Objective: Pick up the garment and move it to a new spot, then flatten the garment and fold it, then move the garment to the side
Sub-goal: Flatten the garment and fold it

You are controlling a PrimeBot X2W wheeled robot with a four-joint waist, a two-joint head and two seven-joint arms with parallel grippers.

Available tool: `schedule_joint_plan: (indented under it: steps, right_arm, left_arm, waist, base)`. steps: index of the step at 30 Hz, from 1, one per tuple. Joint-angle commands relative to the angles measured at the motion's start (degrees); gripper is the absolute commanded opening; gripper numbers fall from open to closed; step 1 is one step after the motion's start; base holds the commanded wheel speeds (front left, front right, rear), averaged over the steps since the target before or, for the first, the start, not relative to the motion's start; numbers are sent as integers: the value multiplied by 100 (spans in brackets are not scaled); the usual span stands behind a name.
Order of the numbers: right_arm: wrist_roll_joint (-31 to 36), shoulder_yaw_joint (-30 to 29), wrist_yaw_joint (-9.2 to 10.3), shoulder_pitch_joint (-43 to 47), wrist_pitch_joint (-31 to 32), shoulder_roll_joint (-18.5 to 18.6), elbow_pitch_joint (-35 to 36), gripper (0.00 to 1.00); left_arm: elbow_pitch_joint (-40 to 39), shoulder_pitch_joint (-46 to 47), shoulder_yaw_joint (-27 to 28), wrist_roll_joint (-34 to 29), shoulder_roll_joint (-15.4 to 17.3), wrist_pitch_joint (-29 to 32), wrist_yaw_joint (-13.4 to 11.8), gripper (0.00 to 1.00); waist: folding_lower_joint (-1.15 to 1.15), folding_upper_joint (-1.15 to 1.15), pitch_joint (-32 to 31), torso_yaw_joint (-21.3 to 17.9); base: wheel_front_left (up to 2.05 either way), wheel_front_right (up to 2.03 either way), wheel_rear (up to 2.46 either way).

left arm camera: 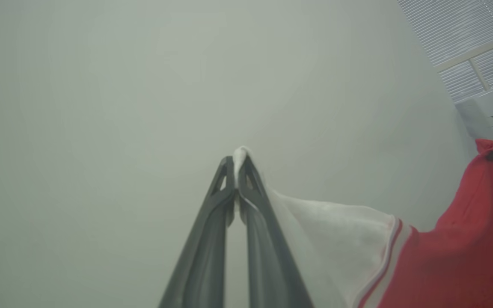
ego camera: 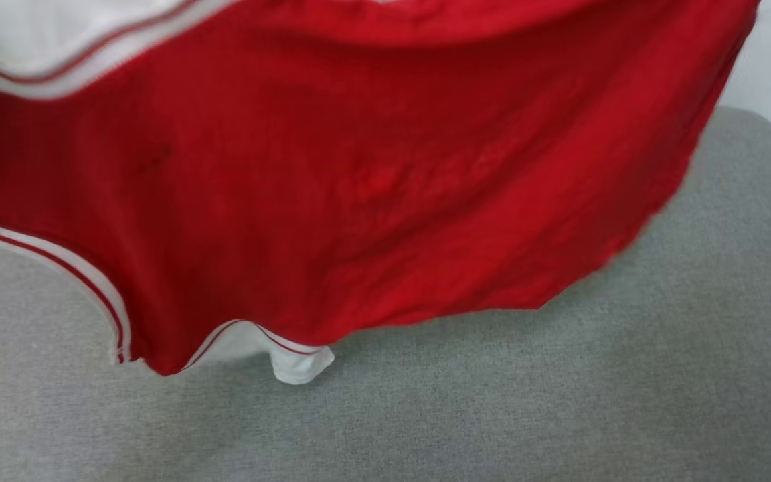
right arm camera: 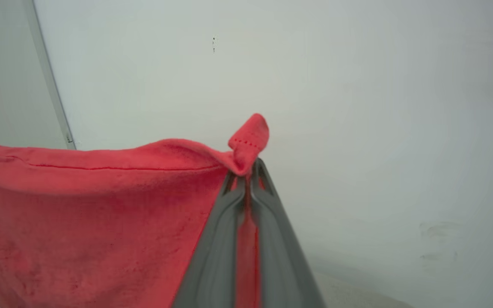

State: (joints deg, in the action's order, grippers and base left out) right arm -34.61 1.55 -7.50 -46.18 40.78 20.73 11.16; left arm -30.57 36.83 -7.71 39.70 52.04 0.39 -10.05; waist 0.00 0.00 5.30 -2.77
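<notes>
**Two corners pinched, carry step in hand**

Both shut hard on cloth. Left gripper (left arm camera: 237,164) clamped on the tip of a white sleeve, a small nub of it poking out past the fingertips. Right gripper (right arm camera: 246,171) clamped on a red hemmed corner, a little fold standing above the tips.

Strung between the two, spread wide and sagging in the middle: the garment (ego camera: 372,174), raised close in front of the head camera and taking up most of that view. Lowest red edge and a dangling white sleeve down near the grey table (ego camera: 559,402); touching it or just clear of it, cannot tell. No chest lettering on the side facing the camera.

Judged to be the first step: lifted, not yet set down at a new spot, with flattening, folding and moving aside all left to do.

Next move calls for both arms travelling together with the span taut, then lowering so the hanging edge meets the table first and the rest lays out behind it without bunching. Release only once the cloth lies flat. Thin pinches at both ends, so likely to slip under a sharp tug
</notes>
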Motion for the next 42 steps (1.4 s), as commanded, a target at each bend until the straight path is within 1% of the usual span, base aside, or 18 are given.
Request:
schedule_joint_plan:
  steps: [1, 7, 9, 13, 16, 22, 26, 30, 34, 36, 39, 42]
  right_arm:
    - [49, -26, 2, -118, -24, -35, 28, 0]
    - [313, -221, 2, -524, -38, -174, 97, 0]
    - [399, -252, 2, -724, -75, -205, 83, 0]
    - [588, -283, 2, -1251, -233, -260, -48, 0]
    - [809, -308, 2, -1772, -444, -335, -260, 0]
    - [1326, -164, 2, -2847, -936, -396, -1069, 0]
    - [1638, 78, 5, -3549, -1287, -219, -1747, 0]
    - [1884, 125, 4, -4195, -1729, -253, -2459, 0]
    - [2178, 244, 4, -4608, -2169, -242, -3043, 0]
    - [2292, 269, 4, -4703, -2433, -261, -3281, 0]
    - [2432, 325, 4, -4563, -2838, -342, -3636, 0]
    - [2470, 491, 4, -4245, -3237, -370, -3932, 0]
  left_arm:
    - [34, 118, 15, 42, 20, 23, 17, 0]
    - [446, 1083, 19, 102, 56, 122, 228, 0]
    - [621, 1476, -10, -21, 131, 133, 322, 0]
    - [1049, 2402, -163, -122, 57, 159, 541, 0]
    - [1532, 3209, -364, -263, -30, 162, 767, 0]
    - [2847, 4854, -845, -685, -423, -10, 1249, 0]
    - [3834, 5838, -1107, -958, -870, -322, 1391, 0]
    - [4831, 6660, -1307, -1203, -1199, -715, 1506, 0]
    - [5750, 7201, -1437, -1301, -1483, -1138, 1586, 0]
    - [6099, 7305, -1512, -1307, -1609, -1294, 1627, 0]
    - [6455, 7114, -1609, -1244, -1780, -1464, 1683, 0]
    - [6584, 6635, -1705, -1160, -1946, -1536, 1710, 0]
  waist:
    - [0, 0, 114, -59]
    - [0, 0, 643, -155]
    - [0, 0, 898, -180]
    - [0, 0, 1442, -184]
    - [0, 0, 1859, -179]
    - [0, 0, 2531, -132]
    - [0, 0, 2865, 10]
    - [0, 0, 3183, 119]
    - [0, 0, 3452, 259]
    - [0, 0, 3563, 334]
    - [0, 0, 3652, 428]
    - [0, 0, 3653, 509]
  base:
    - [0, 0, 0]
    - [0, 0, 0]
    - [0, 0, 0]
    - [0, 0, 0]
    - [0, 0, 0]
    - [0, 0, 0]
    - [0, 0, 0]
    - [0, 0, 0]
    - [0, 0, 0]
    - [0, 0, 0]
    - [0, 0, 0]
    - [0, 0, 0]
